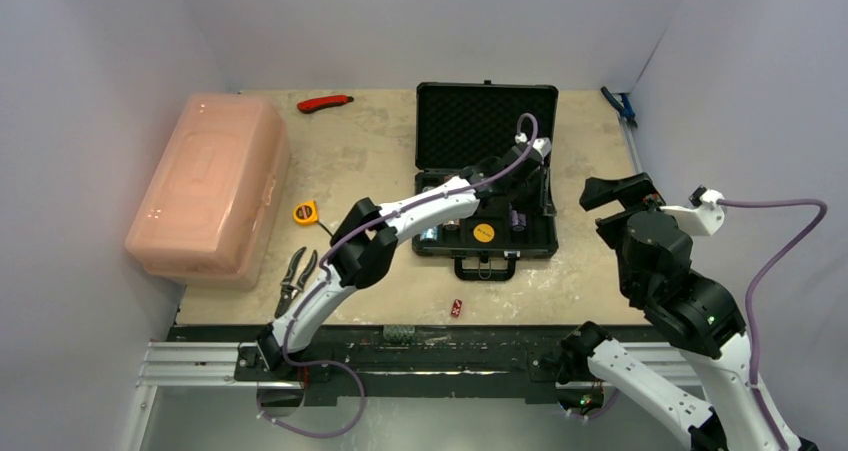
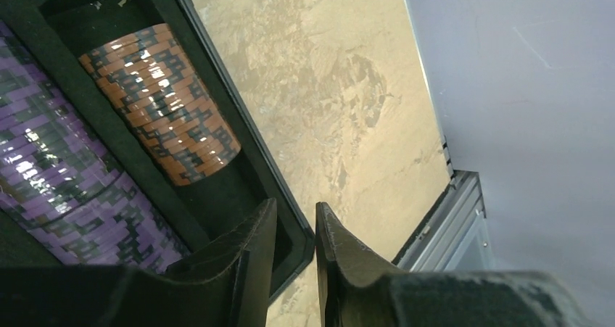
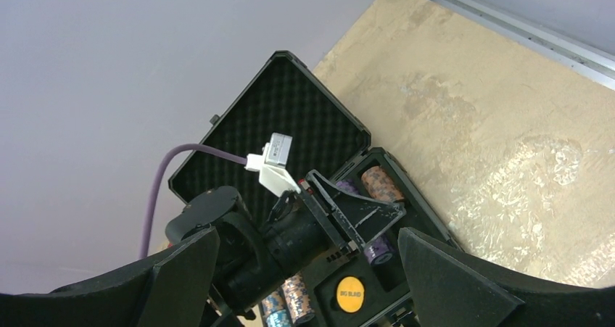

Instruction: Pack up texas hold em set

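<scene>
Left jaws apparently straddle the briefcase (image 2: pixel 232 196) rim, tabletop (image 2: pixel 348 109) alongside.

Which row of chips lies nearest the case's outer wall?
The orange row, in the outermost slot; the purple row lies one slot further in.

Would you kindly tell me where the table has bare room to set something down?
Bare table lies between the pink box and the open black case, behind the tape measure. Another strip runs along the front edge, right of the red die. Crowded: by the pliers and inside the case.
</scene>
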Action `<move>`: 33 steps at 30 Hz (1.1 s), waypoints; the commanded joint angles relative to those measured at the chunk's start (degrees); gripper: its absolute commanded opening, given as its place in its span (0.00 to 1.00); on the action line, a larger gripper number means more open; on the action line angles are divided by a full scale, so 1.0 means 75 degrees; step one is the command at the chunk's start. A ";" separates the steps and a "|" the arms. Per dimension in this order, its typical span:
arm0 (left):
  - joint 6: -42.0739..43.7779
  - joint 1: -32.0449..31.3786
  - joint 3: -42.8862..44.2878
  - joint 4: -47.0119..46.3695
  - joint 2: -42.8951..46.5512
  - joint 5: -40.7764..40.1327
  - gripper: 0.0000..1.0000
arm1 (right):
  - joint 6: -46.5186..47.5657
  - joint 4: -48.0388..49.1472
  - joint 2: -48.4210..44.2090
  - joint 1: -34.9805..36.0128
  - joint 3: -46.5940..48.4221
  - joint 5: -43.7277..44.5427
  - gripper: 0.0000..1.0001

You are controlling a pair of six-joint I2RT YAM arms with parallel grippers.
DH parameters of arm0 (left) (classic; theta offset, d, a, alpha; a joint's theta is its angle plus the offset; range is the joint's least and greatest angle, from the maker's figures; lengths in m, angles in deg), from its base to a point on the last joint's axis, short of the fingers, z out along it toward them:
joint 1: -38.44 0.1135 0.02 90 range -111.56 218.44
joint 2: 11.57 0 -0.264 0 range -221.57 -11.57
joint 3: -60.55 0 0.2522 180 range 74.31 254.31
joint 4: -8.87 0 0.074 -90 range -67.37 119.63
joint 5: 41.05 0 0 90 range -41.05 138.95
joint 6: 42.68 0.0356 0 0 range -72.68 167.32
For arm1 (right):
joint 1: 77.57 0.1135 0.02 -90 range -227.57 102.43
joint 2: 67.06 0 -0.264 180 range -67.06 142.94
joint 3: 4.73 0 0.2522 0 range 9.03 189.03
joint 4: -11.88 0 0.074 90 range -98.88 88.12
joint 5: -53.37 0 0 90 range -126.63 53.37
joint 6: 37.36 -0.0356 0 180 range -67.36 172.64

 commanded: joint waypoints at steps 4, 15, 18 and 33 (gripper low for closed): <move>0.0415 0.0056 0.0700 0.0256 -0.0527 -0.0155 0.23 | -0.0004 0.0146 0.0044 0.0015 -0.0103 0.0054 0.99; 0.0532 0.0136 0.1125 -0.0100 -0.0971 -0.0513 0.23 | -0.0017 0.0164 0.0150 0.0006 -0.0186 0.0046 0.99; 0.0544 0.0200 0.1418 -0.0088 -0.1128 -0.0681 0.23 | -0.0017 0.0142 0.0155 0.0012 -0.0198 0.0075 0.99; 0.0787 0.0565 0.1429 -0.0211 -0.0841 -0.0450 0.26 | -0.0064 0.0129 0.0376 0.0015 -0.0181 0.0027 0.99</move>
